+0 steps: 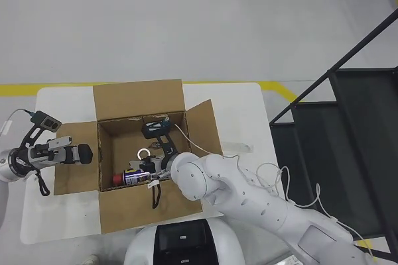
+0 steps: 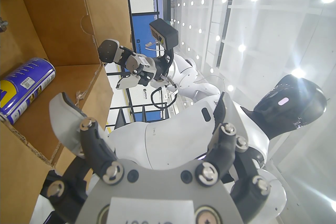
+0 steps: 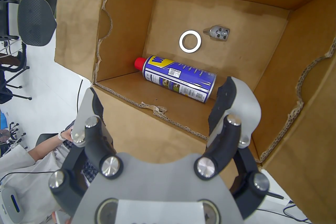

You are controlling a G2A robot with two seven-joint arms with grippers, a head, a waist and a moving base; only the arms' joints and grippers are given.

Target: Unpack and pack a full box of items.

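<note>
Seemingly unpacking has hardly begun: the spray can (image 3: 178, 76), by the six o'clock wall of the box (image 1: 139, 99), a white ring (image 3: 190, 41) and a metal part (image 3: 218, 32) lie inside. The right claw (image 3: 160, 86) hovers spread above them, holding nothing; the left claw (image 1: 74, 152), likewise spread, hangs at the box's nine o'clock.

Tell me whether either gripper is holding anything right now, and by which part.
Nothing is held. The left gripper and the right gripper are both open and empty. The spray can lies untouched on the floor of the box.

Open cardboard box (image 1: 139, 99) on white table (image 1: 244, 106)
</note>
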